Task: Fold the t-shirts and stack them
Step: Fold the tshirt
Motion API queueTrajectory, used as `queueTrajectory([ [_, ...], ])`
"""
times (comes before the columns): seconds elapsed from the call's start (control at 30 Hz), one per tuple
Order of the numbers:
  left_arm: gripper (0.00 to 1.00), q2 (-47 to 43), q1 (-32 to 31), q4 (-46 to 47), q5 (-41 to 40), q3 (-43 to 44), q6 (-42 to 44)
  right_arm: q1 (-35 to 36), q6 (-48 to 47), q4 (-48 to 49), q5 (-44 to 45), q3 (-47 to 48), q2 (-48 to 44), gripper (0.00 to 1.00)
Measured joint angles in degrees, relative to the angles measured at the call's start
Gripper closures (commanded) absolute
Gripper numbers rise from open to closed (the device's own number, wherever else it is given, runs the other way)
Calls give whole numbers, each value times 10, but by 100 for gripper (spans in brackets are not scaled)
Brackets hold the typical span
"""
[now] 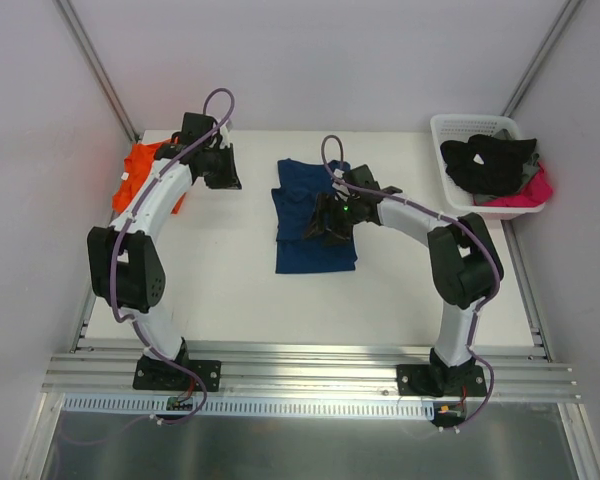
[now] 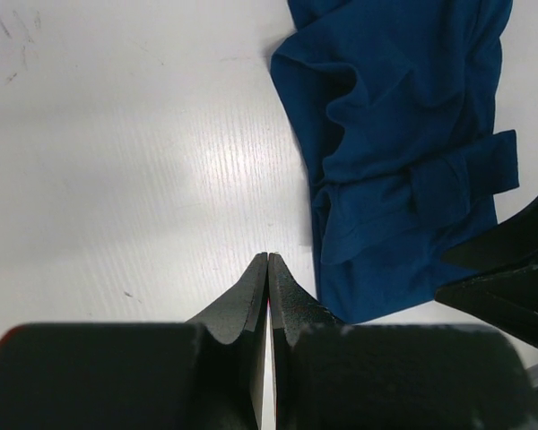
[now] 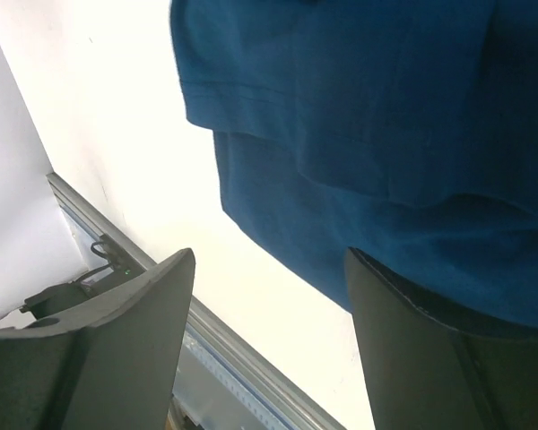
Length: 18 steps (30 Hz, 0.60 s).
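Observation:
The navy blue t-shirt (image 1: 315, 245) lies partly folded in the middle of the table, with creases and a sleeve turned over it; no chest print shows. It also shows in the left wrist view (image 2: 403, 134) and the right wrist view (image 3: 386, 134). The orange t-shirt (image 1: 137, 172) lies bunched at the far left, partly hidden behind my left arm. My left gripper (image 1: 228, 178) is shut and empty over bare table between the two shirts (image 2: 268, 257). My right gripper (image 1: 320, 226) is open just above the blue shirt's middle (image 3: 269, 269), with one finger (image 3: 412, 322) over the cloth.
A white basket (image 1: 454, 122) at the back right holds black and pink clothes. The metal rail (image 1: 300, 365) runs along the near table edge. Bare white table (image 1: 230, 270) lies left and in front of the blue shirt. White walls close in both sides.

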Motion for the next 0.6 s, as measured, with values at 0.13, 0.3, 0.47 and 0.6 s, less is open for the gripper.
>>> queueTrajectory([
  [0.13,100,-22,0,0,-1,-13,1,0,-3,0,1,16,0,28],
  [0.3,100,-54,0,0,-5,-42,6,0,-4,4,3,42,21,28],
  [0.47,100,-67,2,-1,-15,-53,14,0,-5,8,10,60,65,28],
  [0.6,100,-68,8,-1,-19,-54,15,0,-5,7,12,76,98,28],
])
